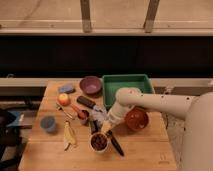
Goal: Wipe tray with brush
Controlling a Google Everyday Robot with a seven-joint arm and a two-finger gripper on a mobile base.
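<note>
Grasp step: gripper [103, 125] at top end of long slim black brush [116, 144], can't tell jaw state; next lift it to green rectangular plastic tray [127, 85] at 1 o'clock

tray [127, 76]: plain green
brush [116, 145]: black all over
gripper [105, 125]: pale, yellowish at the tip; low over the table, at the brush's upper end
arm [150, 102]: white
left bowl [90, 85]: purple
right bowl [136, 119]: orange-red
table [145, 150]: light wood
block [86, 102]: black
sponge [65, 88]: blue
cup [48, 123]: grey-blue
peel [68, 135]: yellow
</note>
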